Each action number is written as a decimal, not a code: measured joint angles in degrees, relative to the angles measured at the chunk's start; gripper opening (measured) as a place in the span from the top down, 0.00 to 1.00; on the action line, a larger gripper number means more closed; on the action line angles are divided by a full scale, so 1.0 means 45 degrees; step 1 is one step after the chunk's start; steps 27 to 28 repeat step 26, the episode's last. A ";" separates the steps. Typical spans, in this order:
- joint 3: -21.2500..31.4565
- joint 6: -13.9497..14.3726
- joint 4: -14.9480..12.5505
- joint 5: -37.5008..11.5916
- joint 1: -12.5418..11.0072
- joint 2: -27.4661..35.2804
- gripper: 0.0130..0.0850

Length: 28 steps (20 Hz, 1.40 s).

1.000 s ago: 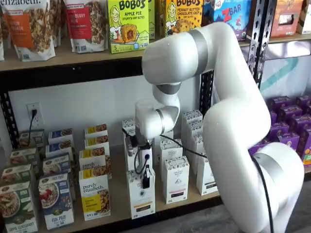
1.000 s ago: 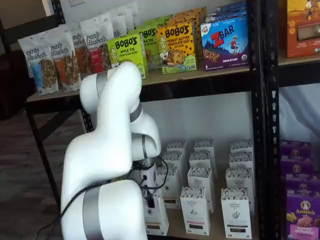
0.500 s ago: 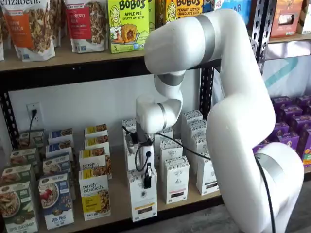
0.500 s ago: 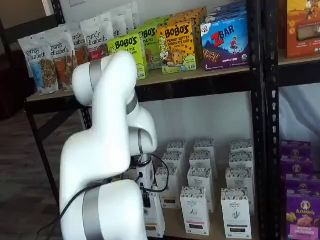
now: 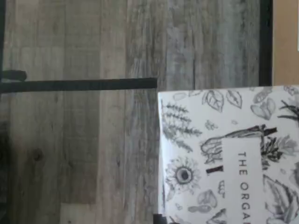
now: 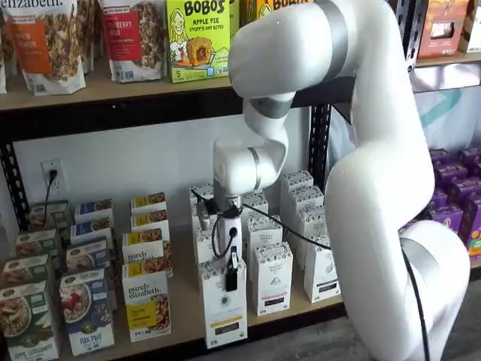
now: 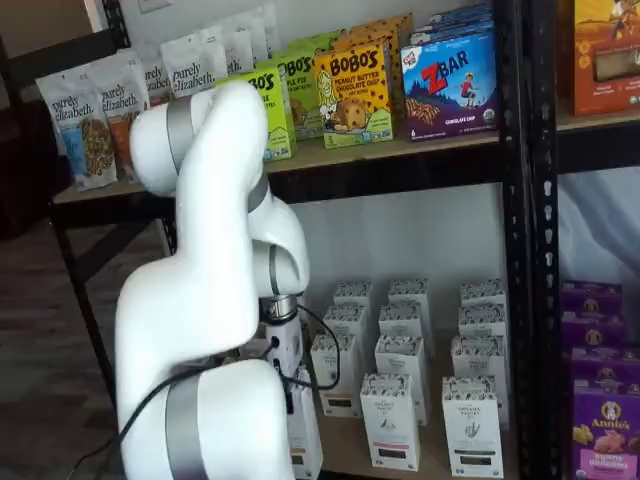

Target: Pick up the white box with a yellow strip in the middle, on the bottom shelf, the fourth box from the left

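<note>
White box (image 6: 223, 304) with tan strip hung lifted in the gripper at the front edge of the bottom shelf (image 6: 184, 304), just right of a purely elizabeth box (image 6: 146, 304) and left of a black-strip carton (image 6: 271, 277). Gripper (image 6: 231, 280) hung at the box's top, black fingers against its upper front; jaws appeared pinched on it, gap not visible. Wrist view showed the box's botanical-print top (image 5: 229, 154) over grey wood floor (image 5: 84, 140). Arm (image 7: 205, 290) hid most of the box in a shelf view.
</note>
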 joint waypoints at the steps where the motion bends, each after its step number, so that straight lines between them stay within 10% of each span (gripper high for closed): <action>1: 0.0173 0.0032 -0.0005 0.0033 0.0024 -0.0201 0.50; 28: 0.3039 0.0492 -0.0231 0.1225 0.0182 -0.4251 0.50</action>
